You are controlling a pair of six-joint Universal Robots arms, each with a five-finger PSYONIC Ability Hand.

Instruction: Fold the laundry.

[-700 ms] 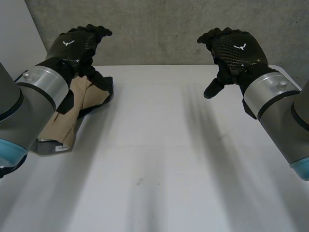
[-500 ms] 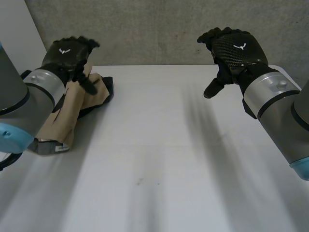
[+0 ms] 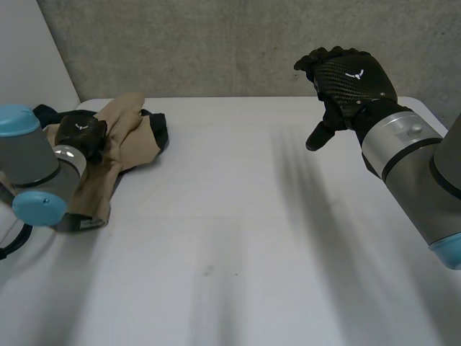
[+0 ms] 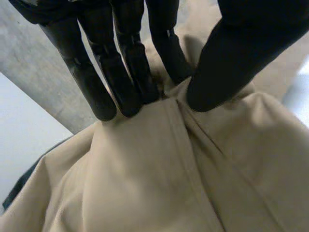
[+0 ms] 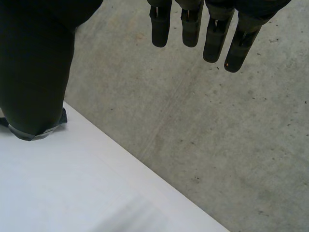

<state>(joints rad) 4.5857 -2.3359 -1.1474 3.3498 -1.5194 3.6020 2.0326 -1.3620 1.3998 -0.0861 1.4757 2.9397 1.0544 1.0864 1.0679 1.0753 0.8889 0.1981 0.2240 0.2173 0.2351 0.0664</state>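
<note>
We saw the laundry heaped at the far left corner of the white table [image 3: 238, 216]. A tan garment [image 3: 128, 137] lay uppermost, crumpled and creased, its cloth plain and matte. From under its far side showed a dark garment [image 3: 161, 130]. At the near end of the heap lay a grey piece [image 3: 66, 220] carrying a small white label [image 3: 89, 223].

The left hand [image 3: 81, 134] was on the tan garment, near the heap's left side. In the left wrist view its fingers [image 4: 123, 82] and thumb [image 4: 227, 63] met on a raised ridge of tan cloth and pinched it between them, and a stitched seam [image 4: 186, 159] ran away from the pinch across smooth fabric.

The right hand [image 3: 349, 78] hung above the table's far right part, well apart from the heap, in front of the grey wall [image 3: 216, 43]. In the right wrist view we found its fingers [image 5: 193, 24] straight and spread away from the thumb [image 5: 34, 63], holding nothing.
</note>
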